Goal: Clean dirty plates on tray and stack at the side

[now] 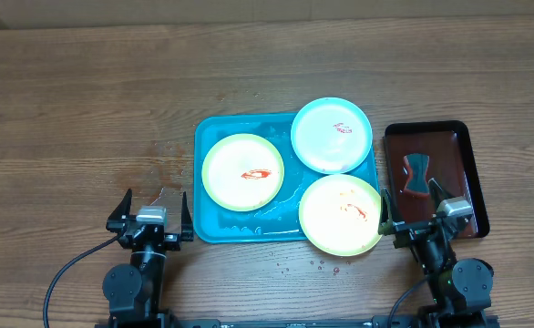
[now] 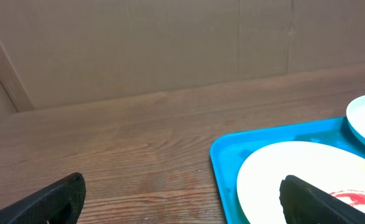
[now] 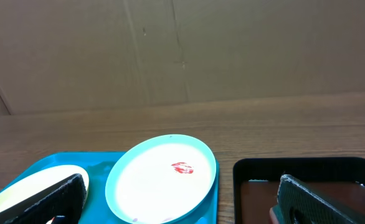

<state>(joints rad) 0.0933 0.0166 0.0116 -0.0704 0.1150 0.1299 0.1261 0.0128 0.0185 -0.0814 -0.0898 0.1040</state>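
Both the left gripper and right gripper gape wide and empty at the table's near edge, beside the tray, whose three dirty plates look light, stiff, wet-slick, best pinched at the rim.

You see a turquoise tray carrying two pale yellow-green plates: the left plate has a red smear at its centre, and the right plate has fainter orange-red streaks. The blue plate is light blue with one small red smear. Your dark tray is glossy red-brown, the pad is red and dark grey, and the table is brown wood with streaky grain.
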